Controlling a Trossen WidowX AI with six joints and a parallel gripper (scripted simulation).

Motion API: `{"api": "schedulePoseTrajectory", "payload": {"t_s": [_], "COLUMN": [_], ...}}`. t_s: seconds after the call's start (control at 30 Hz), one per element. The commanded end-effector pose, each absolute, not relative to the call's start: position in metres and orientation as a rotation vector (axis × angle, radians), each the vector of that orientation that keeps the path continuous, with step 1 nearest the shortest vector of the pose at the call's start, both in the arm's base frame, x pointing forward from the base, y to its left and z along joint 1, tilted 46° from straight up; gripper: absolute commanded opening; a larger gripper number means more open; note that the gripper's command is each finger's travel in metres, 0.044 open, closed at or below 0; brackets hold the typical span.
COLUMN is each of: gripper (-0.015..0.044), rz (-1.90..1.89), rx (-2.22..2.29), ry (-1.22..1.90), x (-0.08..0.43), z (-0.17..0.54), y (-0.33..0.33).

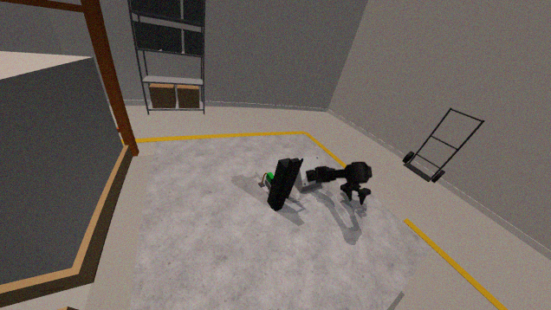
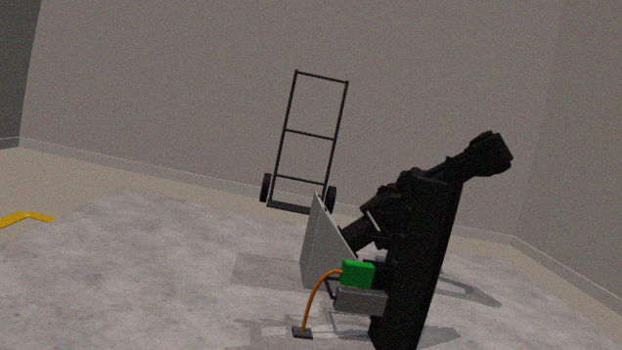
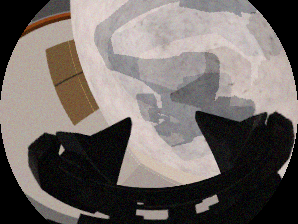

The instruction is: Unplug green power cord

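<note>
The green plug [image 1: 270, 177] [image 2: 358, 274] stands against the left side of a tall, tilted black slab [image 1: 284, 186] [image 2: 418, 254]. Its orange cord [image 2: 309, 302] curves down to a small dark block [image 1: 261, 184] [image 2: 302, 332] on the floor. A grey box [image 2: 361, 301] lies just below the plug. I cannot tell which part is the power strip, nor whether the plug is seated, as the slab hides its far side. My gripper [image 1: 356, 202] [image 3: 164, 117] is open and empty, well away on the slab's other side, touching neither plug nor cord. The plug is out of the wrist view.
A grey wedge [image 2: 325, 249] stands at the arm's base, close behind the plug and slab. A hand truck [image 1: 444, 140] [image 2: 310, 134] stands by the wall. A shelf [image 1: 173, 80] with cardboard boxes [image 1: 175, 96] [image 3: 71, 80] stands at the back.
</note>
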State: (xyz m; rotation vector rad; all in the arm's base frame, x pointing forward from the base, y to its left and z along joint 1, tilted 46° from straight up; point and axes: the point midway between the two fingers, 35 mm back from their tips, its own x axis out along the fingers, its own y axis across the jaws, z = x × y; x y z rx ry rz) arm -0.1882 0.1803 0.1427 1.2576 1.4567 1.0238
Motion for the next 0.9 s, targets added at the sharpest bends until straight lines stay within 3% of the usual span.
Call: {"api": "schedulePoseTrajectory", "payload": {"t_s": [0.0, 0.27, 0.87], "gripper": [0.0374, 0.0164, 0.0160], "rz": [1.024, 1.007, 1.019], "rx": [1.257, 1.229, 1.147], "ry": [1.456, 1.410, 1.244], "x": [-0.188, -0.187, -0.153], "z": [0.143, 0.158, 0.230], "y": [0.181, 0.203, 0.289]}}
